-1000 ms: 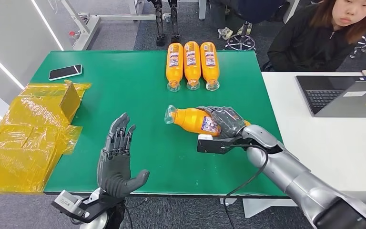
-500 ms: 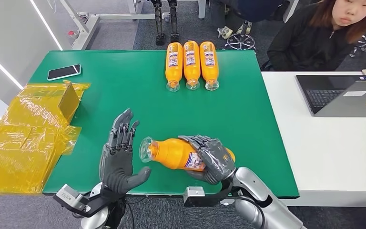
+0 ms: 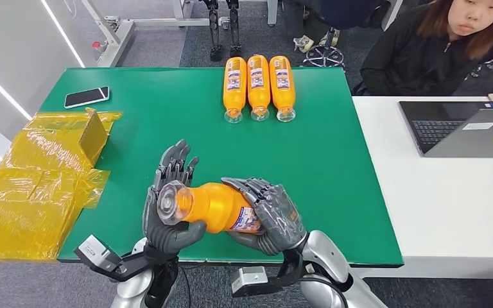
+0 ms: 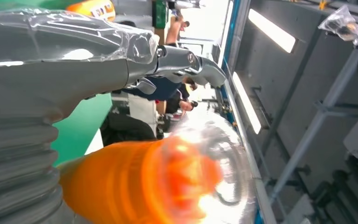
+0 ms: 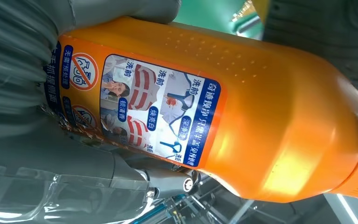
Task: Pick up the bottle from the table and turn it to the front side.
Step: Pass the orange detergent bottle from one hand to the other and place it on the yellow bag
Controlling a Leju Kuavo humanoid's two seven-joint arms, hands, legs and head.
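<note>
Low in the centre of the head view, the orange plastic bottle with a clear cap (image 3: 215,206) is off the green table (image 3: 334,167), lying nearly level between both hands, its long axis running left to right. The right hand (image 3: 271,215) wraps the labelled base end, fingers curled over the top. The left hand (image 3: 167,212) cups the cap end, thumb beneath the neck and fingers upright behind it; whether it truly grips I cannot tell. Any turn would likely roll about that axis, both hands equally close. Three more orange bottles (image 3: 259,86) lie side by side at the upper centre.
</note>
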